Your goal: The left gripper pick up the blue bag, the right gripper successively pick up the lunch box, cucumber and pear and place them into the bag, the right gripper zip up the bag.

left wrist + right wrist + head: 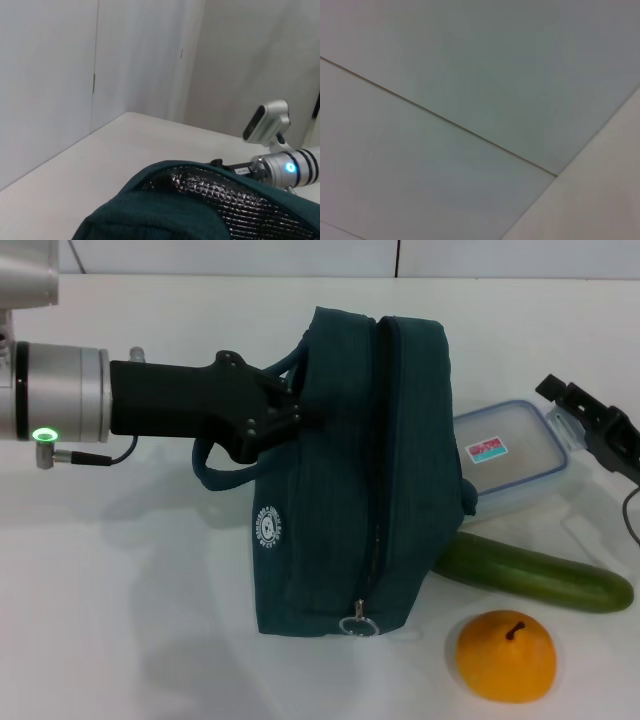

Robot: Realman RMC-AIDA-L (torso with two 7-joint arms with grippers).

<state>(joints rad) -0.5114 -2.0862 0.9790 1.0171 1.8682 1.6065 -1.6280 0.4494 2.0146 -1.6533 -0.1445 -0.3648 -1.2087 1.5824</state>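
The blue bag (pixel 350 470) stands on the white table, its zip ring pull (pixel 358 625) at the near end. My left gripper (pixel 295 408) comes in from the left and is shut on the bag's side by the loop handles (pixel 215 475). In the left wrist view the bag (pixel 165 210) gapes and shows its foil lining (pixel 225 200). The lunch box (pixel 510 455) lies just right of the bag. The cucumber (pixel 535 575) lies in front of it, and the pear (pixel 507 655) nearer still. My right gripper (pixel 592 422) hovers at the lunch box's right end.
The white table (pixel 130 590) reaches to a pale wall behind. The right arm (pixel 282 165) shows beyond the bag in the left wrist view. The right wrist view shows only wall panels and a strip of table (pixel 600 200).
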